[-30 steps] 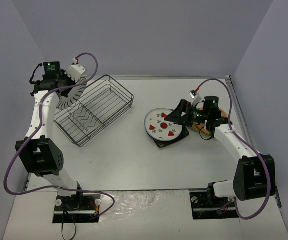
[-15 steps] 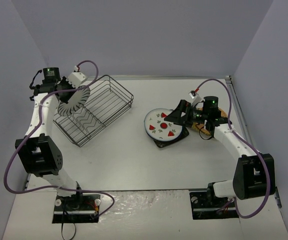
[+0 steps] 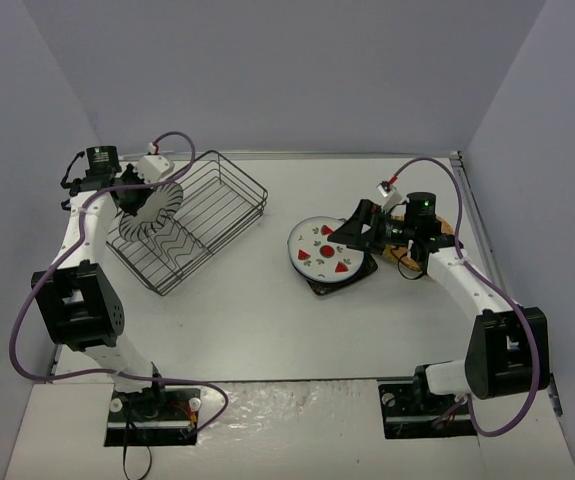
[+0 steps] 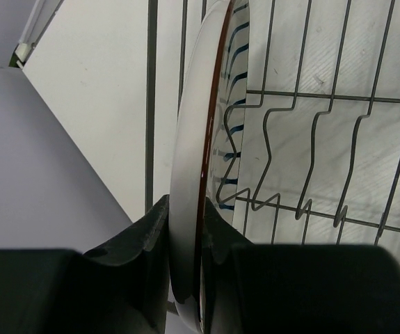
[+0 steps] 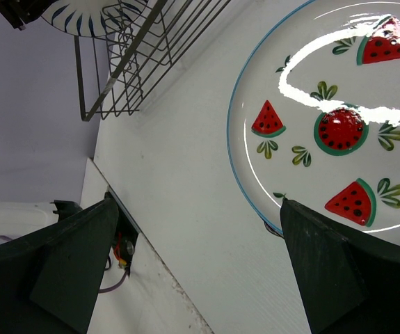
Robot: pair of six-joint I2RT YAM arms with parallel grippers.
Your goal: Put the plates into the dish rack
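My left gripper (image 3: 133,188) is shut on the rim of the white plate with black radial stripes (image 3: 154,208) and holds it on edge over the left end of the dark wire dish rack (image 3: 217,205). In the left wrist view the plate (image 4: 198,139) stands between my fingers, with the rack's wavy dividers (image 4: 311,160) just beyond it. My right gripper (image 3: 353,233) is open beside the white plate with red fruit motifs (image 3: 322,250). That plate lies on the dark square plate (image 3: 345,281). An orange-tan plate (image 3: 403,258) shows under my right arm. The red-brown-rimmed plate is the striped one.
In the right wrist view, my open gripper (image 5: 206,268) is above bare table at the near rim of the fruit plate (image 5: 325,125), with the rack (image 5: 151,62) and striped plate (image 5: 92,14) far off. Grey walls enclose the table on three sides.
My left gripper has lowered the striped plate over the rack's left end and turned it. The right arm has not moved.
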